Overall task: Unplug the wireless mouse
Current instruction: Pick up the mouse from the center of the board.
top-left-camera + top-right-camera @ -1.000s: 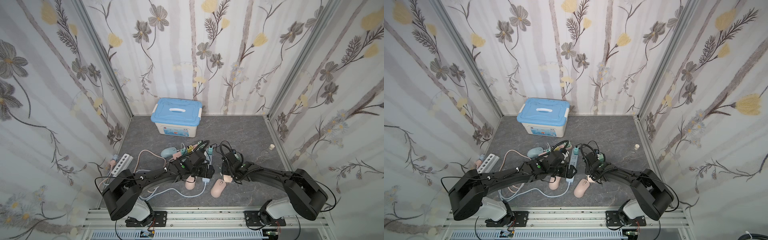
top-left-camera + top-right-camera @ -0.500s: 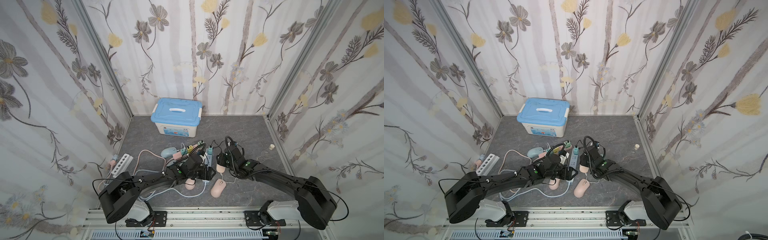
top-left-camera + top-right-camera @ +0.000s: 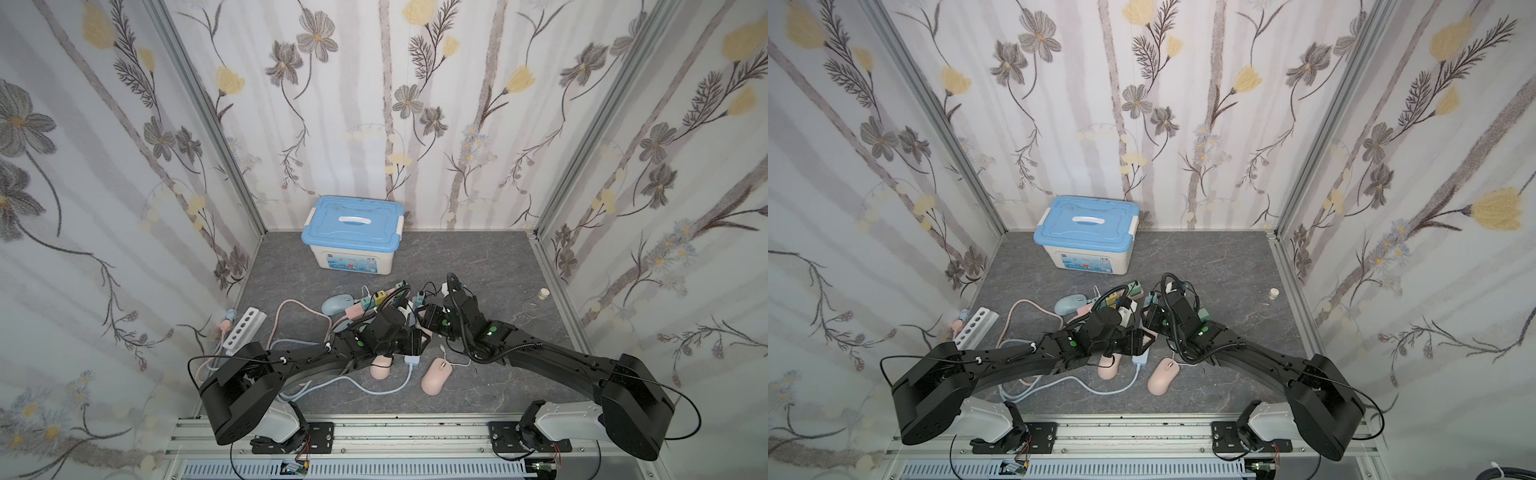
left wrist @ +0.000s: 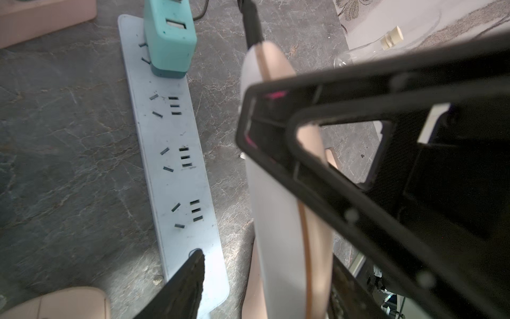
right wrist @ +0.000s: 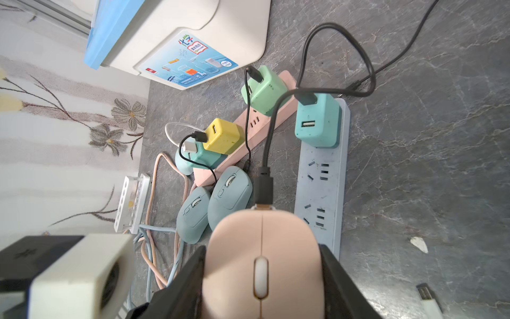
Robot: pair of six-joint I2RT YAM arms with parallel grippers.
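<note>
— Grey bench [image 3: 478, 257], near the middle: what has the right claw [image 5: 262, 254] got?
— The pink mouse [image 5: 262, 276], gripped by its sides beside the strip [image 5: 323, 179], cable [image 5: 265, 187] plugged in. And the left claw [image 3: 412, 338] is half open, 1 finger clear of it.

Bright even light, soft shadows; wrist close-ups blurred, edges warped.

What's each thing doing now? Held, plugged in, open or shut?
Pink mouse: held in the right claw, cable plugged in.
Black cable: joins mouse to teal charger.
Teal charger: plugged into the blue power strip.
Blue power strip: other sockets empty.
Box: lid shut.
Left claw: open, gripping nothing.
</note>
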